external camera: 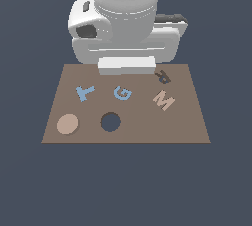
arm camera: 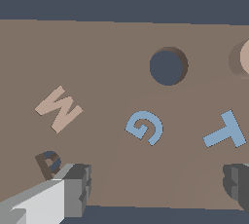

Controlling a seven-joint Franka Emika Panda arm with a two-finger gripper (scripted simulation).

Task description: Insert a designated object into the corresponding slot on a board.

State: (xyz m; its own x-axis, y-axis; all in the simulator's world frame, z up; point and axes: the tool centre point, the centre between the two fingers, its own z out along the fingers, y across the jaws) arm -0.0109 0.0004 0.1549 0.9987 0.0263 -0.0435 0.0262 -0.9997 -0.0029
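Note:
The pale pinkish-tan disc lies flat on the brown board, near its front corner at the exterior view's left. The dark round hole is just to the disc's right and is empty. My gripper hangs over the board's far edge, well behind the disc and the hole. In the wrist view the gripper is open and empty, with its two grey fingers wide apart. That view also shows the hole and only an edge of the disc.
On the board are a blue T, a blue G, a pinkish-tan M and a dark brown R. The R sits close under the hand. Dark flat ground surrounds the board.

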